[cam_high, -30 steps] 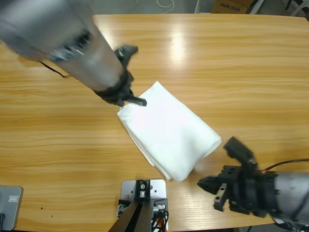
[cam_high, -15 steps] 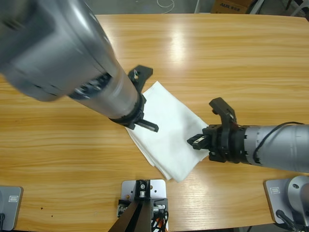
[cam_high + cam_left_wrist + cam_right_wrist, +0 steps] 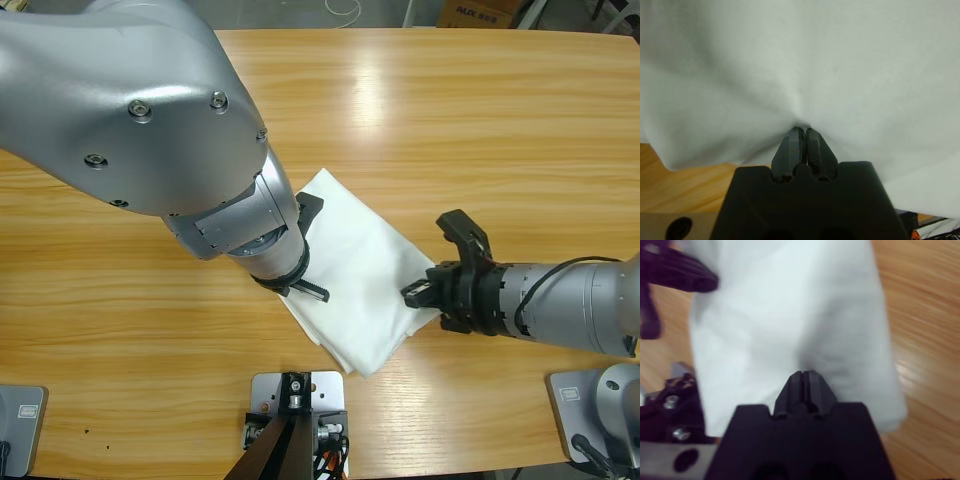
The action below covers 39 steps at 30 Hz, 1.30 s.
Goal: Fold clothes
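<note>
The folded shirt (image 3: 355, 275) lay as a white oblong near the front middle of the desk (image 3: 480, 130), its long axis running diagonally from the upper left toward the lower right in the high view. The two grippers met it from one long side and the short lower-right end. The left gripper (image 3: 300, 285) sat at the shirt's left edge, under the big silver arm that covered much of that side. Its wrist view showed the jaws pressed together with cloth puckering at their tips, so it appeared to pinch the fabric. The right gripper (image 3: 420, 293) touched the shirt's right edge near the lower corner. In its wrist view the jaws were likewise pressed together against the cloth, though whether they truly held a fold I could not be sure.

Both arms were equally near, each already at the cloth. Any coming fold or slide would probably run between the two grippers.

The desk was bare wood with a glossy sheen, with free space above and to the right of the shirt.
</note>
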Available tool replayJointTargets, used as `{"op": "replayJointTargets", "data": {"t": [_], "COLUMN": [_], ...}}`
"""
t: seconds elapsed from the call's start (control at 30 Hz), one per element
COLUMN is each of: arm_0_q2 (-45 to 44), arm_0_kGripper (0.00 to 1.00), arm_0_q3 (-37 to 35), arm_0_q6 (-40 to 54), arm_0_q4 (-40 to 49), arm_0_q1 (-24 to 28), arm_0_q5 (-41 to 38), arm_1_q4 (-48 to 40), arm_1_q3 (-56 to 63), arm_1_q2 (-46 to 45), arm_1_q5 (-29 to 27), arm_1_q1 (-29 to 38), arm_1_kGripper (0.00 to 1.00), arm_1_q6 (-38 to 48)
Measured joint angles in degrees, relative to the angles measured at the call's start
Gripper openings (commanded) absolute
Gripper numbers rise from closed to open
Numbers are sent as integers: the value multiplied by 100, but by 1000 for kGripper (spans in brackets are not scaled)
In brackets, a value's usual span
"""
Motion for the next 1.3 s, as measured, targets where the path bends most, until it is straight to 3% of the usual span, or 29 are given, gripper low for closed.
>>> {"op": "replayJointTargets", "data": {"t": [0.23,0.6,0.63,0.7,0.73,0.77,0.8,0.87,0.93,1.0,1.13,1.17,1.3], "arm_0_q2": [-46,-194,-217,-273,-306,-345,-398,-617,-930,-1295,-2059,-2265,-3102], "arm_0_kGripper": [0,0,0,22,515,916,990,996,996,996,996,996,996], "arm_0_q3": [129,405,432,492,517,528,528,497,399,361,630,827,1714], "arm_0_q6": [-16,-38,-50,-103,-135,-160,-168,-169,-141,-2,37,36,-104], "arm_0_q4": [-64,-117,-117,-116,-116,-115,-115,-115,-115,-108,-57,-46,5], "arm_0_q1": [1,1,1,1,1,3,9,41,109,215,413,424,438], "arm_0_q5": [0,1,10,55,79,100,116,139,165,236,311,318,321], "arm_1_q4": [567,1333,1368,1421,1435,1440,1445,1460,1457,1312,658,484,121], "arm_1_q3": [-133,-322,-322,-323,-322,-323,-328,-389,-568,-699,-754,-761,-983], "arm_1_q2": [252,229,216,177,112,16,-143,-537,-898,-1096,-1028,-836,277], "arm_1_q5": [-304,-1435,-1494,-1555,-1574,-1583,-1584,-1505,-1198,-509,1704,2248,3910], "arm_1_q1": [-115,-154,-155,-155,-155,-156,-156,-161,-209,-494,-2009,-2405,-3449], "arm_1_kGripper": [0,0,55,764,951,998,1000,1000,1000,1000,942,872,858], "arm_1_q6": [257,471,476,478,478,477,460,394,213,-97,-974,-1227,-2214]}}
